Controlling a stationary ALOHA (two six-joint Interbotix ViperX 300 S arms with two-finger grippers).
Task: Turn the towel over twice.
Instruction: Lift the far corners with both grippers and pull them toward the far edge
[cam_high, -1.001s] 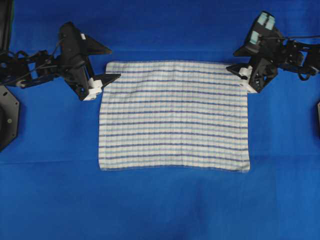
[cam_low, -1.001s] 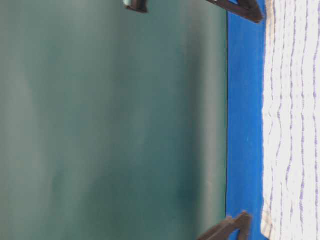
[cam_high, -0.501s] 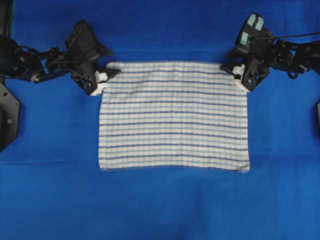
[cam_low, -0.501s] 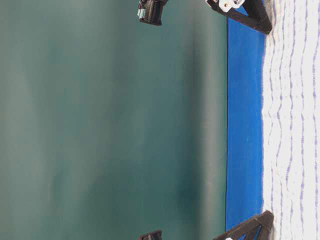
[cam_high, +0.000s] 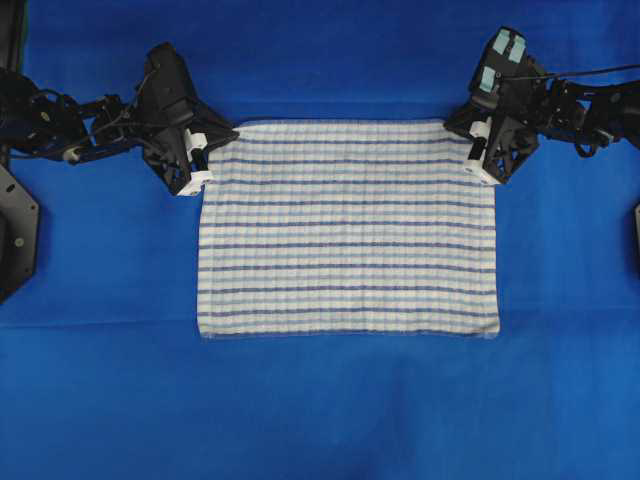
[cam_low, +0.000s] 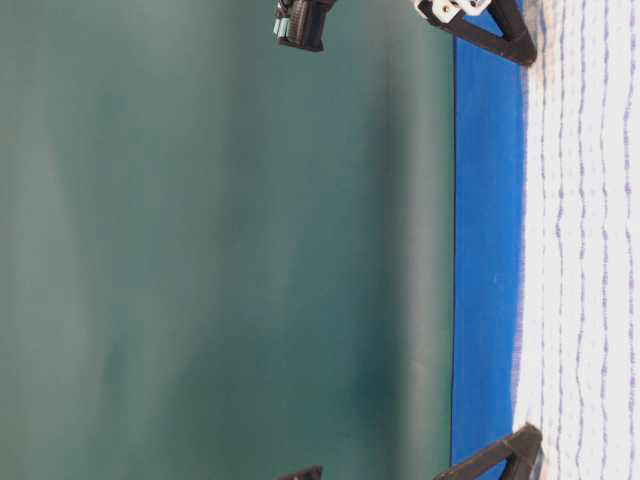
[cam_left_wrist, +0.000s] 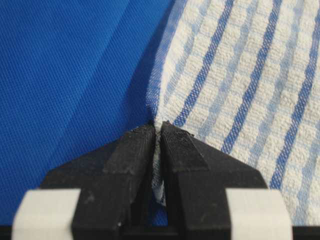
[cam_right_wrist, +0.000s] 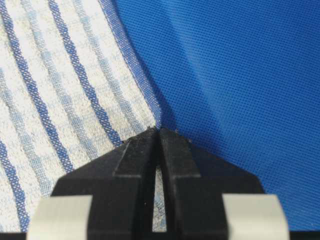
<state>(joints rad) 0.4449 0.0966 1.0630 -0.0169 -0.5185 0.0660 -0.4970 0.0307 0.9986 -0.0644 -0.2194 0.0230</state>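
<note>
The towel (cam_high: 347, 230), white with thin blue stripes, lies flat on the blue cloth in the overhead view. At its far left corner my left gripper (cam_high: 212, 147) is shut on the towel; the left wrist view has the towel (cam_left_wrist: 240, 75) pinched and bunched between the black fingertips (cam_left_wrist: 135, 145). On the opposite side, my right gripper (cam_high: 474, 140) is shut on the towel's far right corner, and in the right wrist view a sliver of towel (cam_right_wrist: 65, 85) sits between the closed fingertips (cam_right_wrist: 175, 145). The table-level view catches the towel (cam_low: 580, 250) with both grippers at its far edge.
A plain blue cloth (cam_high: 320, 400) covers the whole table, with wide room in front of the towel and at both sides. Black arm mounts (cam_high: 15, 230) stand at the left edge. A green wall (cam_low: 220, 250) sits behind the table.
Both grippers went from open beside the far corners to shut on them. The towel's far edge has stayed about where it was.
</note>
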